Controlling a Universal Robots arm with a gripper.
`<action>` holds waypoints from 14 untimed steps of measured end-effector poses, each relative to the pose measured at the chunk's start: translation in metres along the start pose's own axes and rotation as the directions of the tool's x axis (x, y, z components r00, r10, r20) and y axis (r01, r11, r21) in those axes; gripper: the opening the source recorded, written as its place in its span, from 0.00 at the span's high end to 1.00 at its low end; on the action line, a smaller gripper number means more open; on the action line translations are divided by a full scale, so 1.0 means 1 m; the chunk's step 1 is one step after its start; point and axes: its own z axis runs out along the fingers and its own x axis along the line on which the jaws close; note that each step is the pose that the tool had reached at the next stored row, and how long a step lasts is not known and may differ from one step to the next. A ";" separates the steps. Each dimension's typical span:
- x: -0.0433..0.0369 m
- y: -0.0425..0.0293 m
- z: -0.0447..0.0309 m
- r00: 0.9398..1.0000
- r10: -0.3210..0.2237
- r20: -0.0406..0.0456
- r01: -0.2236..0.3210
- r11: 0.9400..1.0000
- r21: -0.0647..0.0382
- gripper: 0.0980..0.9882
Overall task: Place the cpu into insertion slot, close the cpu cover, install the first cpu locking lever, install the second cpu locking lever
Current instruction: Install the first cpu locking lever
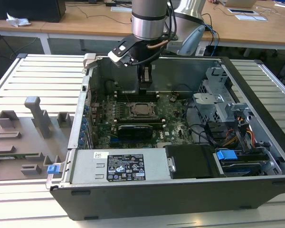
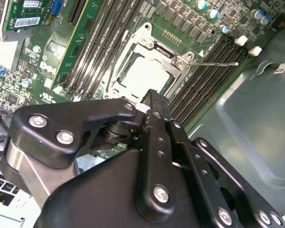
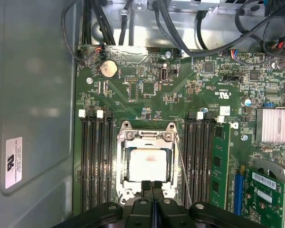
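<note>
Inside the slot the cpu lies flat, framed by the closed cover. One thin lever angles alongside. At the cover's edge hangs the gripper, fingers pressed together, above the board.

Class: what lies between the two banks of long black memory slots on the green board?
The cpu, framed by the silver cpu cover, as the first wrist view shows.
</note>
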 end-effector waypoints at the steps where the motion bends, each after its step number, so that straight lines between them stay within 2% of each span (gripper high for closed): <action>1: 0.0000 0.0000 0.0000 1.000 -0.016 0.000 0.016 1.000 0.000 0.99; 3: 0.0000 0.0000 0.0000 0.998 -0.069 0.000 0.069 0.998 -0.002 0.99; 5: 0.0000 0.0000 0.0000 0.989 -0.147 0.000 0.147 0.989 -0.004 0.99; 6: 0.0000 0.0000 0.0000 0.980 -0.197 0.000 0.197 0.980 -0.006 0.99; 8: 0.0000 0.0000 0.0000 0.970 -0.244 0.000 0.244 0.970 -0.007 0.99; 9: 0.0001 0.0000 0.0000 0.966 -0.258 0.000 0.258 0.966 -0.007 0.99; 12: 0.0004 -0.0001 -0.0001 0.961 -0.277 0.000 0.277 0.961 -0.007 0.99; 14: 0.0008 0.0000 0.0000 0.954 -0.300 0.000 0.300 0.954 -0.008 0.99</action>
